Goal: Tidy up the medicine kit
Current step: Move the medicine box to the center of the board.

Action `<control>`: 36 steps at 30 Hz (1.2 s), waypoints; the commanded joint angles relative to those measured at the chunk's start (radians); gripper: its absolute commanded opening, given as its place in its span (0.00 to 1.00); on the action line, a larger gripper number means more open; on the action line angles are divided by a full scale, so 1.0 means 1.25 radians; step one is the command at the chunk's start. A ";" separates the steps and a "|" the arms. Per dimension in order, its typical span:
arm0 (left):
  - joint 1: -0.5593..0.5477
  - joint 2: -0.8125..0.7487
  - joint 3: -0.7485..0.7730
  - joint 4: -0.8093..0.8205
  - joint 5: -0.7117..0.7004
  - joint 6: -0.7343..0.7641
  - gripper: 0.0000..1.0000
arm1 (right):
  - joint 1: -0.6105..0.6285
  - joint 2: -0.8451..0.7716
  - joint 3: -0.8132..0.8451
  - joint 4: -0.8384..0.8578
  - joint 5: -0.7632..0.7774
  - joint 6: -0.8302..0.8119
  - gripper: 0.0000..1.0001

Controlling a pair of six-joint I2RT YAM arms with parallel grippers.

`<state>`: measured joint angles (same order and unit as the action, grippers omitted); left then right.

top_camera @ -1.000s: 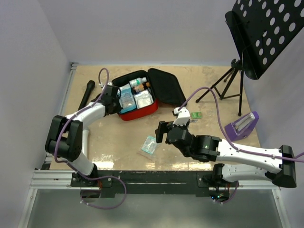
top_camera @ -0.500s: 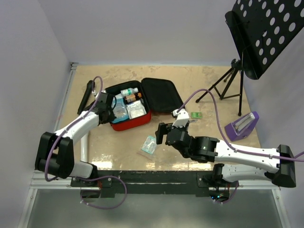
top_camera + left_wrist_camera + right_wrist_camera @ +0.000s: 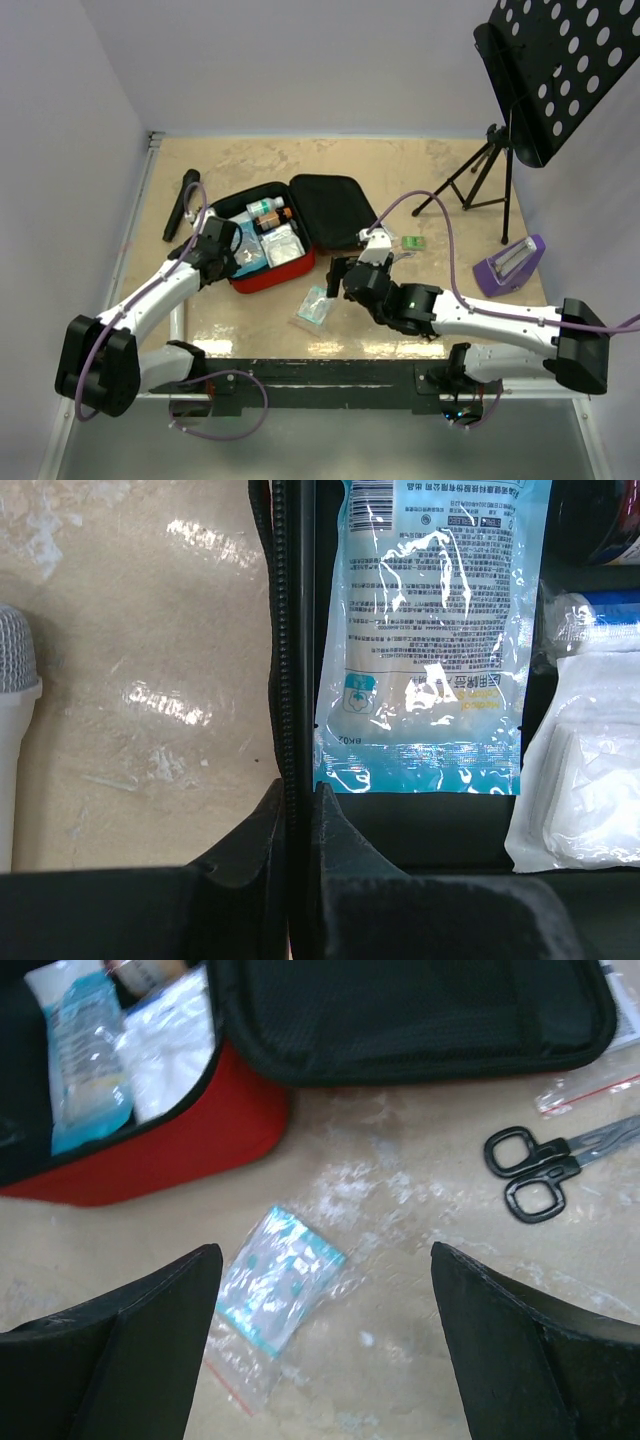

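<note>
Beige bench (image 3: 450,180), grey walls. Medicine kit (image 3: 283,272) lies open left of centre, lid flat beside it. Left fingers (image 3: 308,815) pinched shut on its zipper rim, dragging case toward the near left. Right fingers (image 3: 338,278) spread wide over blue sachet (image 3: 280,1285), apparently lined up for pickup.

The left arm (image 3: 150,300) stretches forward from its base at the near-left corner, elbow low and forearm angled up and to the right. Its left hand (image 3: 297,792) points forward and down, the two dark fingers (image 3: 345,845) pinched almost together on the black zipper edge of the medicine kit (image 3: 280,272). The right arm (image 3: 490,320) lies low, reaching leftward from its base at the near right along the near side of the table. The right hand (image 3: 322,1260) hovers with fingers spread wide, holding nothing.
</note>
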<state>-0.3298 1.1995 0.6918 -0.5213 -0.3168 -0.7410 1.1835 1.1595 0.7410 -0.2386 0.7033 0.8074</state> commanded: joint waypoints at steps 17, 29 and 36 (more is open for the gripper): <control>-0.027 -0.113 -0.060 0.044 0.031 -0.114 0.00 | -0.471 0.128 -0.009 0.094 -0.100 -0.002 0.91; -0.088 -0.097 -0.069 0.088 0.042 -0.101 0.00 | -0.455 -0.039 -0.031 0.209 -0.354 -0.188 0.86; -0.145 -0.093 -0.081 0.089 0.010 -0.097 0.00 | -0.278 -0.009 0.027 0.208 -0.371 -0.269 0.84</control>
<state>-0.4770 1.0954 0.5953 -0.5201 -0.3706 -0.8097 0.7174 1.1179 0.6922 -0.0036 0.2661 0.5583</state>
